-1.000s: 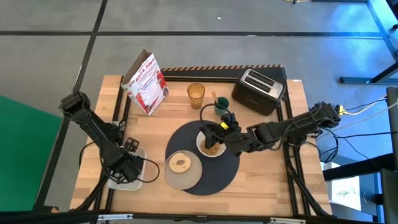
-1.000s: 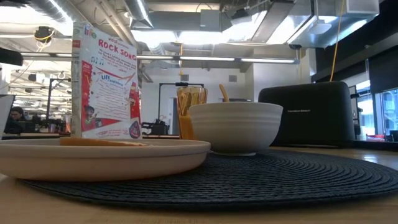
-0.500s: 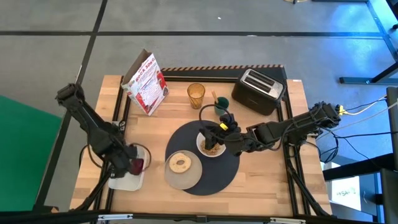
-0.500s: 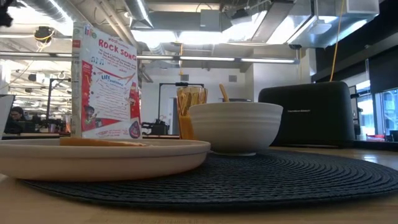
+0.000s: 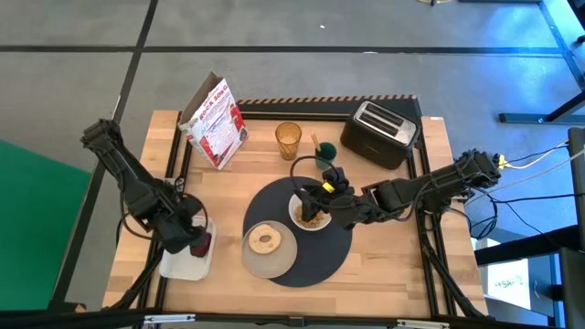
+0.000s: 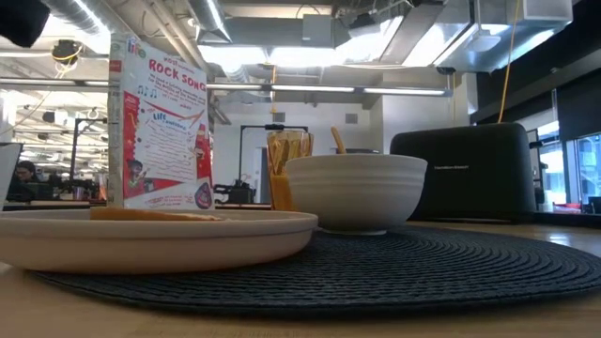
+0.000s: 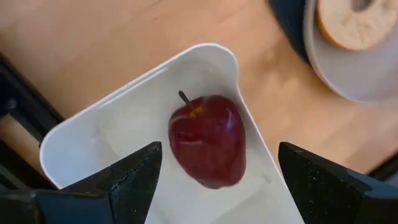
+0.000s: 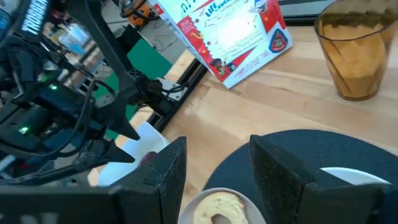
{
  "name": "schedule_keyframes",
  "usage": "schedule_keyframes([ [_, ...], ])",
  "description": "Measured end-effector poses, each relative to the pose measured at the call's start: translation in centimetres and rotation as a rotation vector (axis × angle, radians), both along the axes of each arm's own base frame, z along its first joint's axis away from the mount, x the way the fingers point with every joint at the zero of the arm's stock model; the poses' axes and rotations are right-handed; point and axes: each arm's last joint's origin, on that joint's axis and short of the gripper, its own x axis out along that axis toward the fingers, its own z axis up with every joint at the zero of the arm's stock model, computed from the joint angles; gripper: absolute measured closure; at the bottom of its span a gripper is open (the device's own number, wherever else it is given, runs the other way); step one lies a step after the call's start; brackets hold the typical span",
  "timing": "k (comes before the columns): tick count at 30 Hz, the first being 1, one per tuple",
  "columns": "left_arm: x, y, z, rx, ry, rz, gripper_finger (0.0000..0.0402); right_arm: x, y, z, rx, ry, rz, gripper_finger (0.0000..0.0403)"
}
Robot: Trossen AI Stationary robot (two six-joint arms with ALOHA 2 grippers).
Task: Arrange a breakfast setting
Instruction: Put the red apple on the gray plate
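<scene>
Since a second ago the left arm has raised and turned the left tool (image 5: 196,239) over the white tray (image 5: 179,265) at the bench's (image 5: 384,270) front-left corner, where a red apple (image 7: 207,140) now shows that was hidden under the arm before; the tool hangs above the apple with its fingers spread wide on either side and nothing between them. The right arm has not moved: the right tool (image 5: 322,197) stays over the white bowl (image 6: 357,192), fingers part-way apart, and it grips nothing. The bowl sits on the round dark mat (image 5: 331,251) in the middle of the bench, with the flat plate (image 5: 267,250) overlapping the mat's left edge and carrying a bagel (image 5: 265,241). The amber tumbler (image 5: 288,140) stands behind the mat, well apart from it, near the black toaster (image 5: 379,132). The orange-handled spoon (image 6: 337,140) shows only as a handle tip behind the bowl in the low view. A tall carton (image 6: 158,122) stands at the back left; its face reads "ROCK SONG" in red, and smaller print below is too fine to read.
</scene>
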Motion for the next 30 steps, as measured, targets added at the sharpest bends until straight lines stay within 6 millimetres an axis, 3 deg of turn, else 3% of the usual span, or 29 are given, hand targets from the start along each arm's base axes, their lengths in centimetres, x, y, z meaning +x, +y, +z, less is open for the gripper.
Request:
schedule_keyframes([
  [12, 1.1, -1.4, -3.7, -0.062, 0.040, 0.102, 0.0085, -0.3, -0.1, -0.5, -0.010, 0.068, 0.013, 0.0237],
  [30, 0.5, -0.9, -7.4, -0.012, 0.125, 0.192, 0.0085, -0.3, 0.1, -0.6, 0.034, 0.069, 0.035, 0.0237],
])
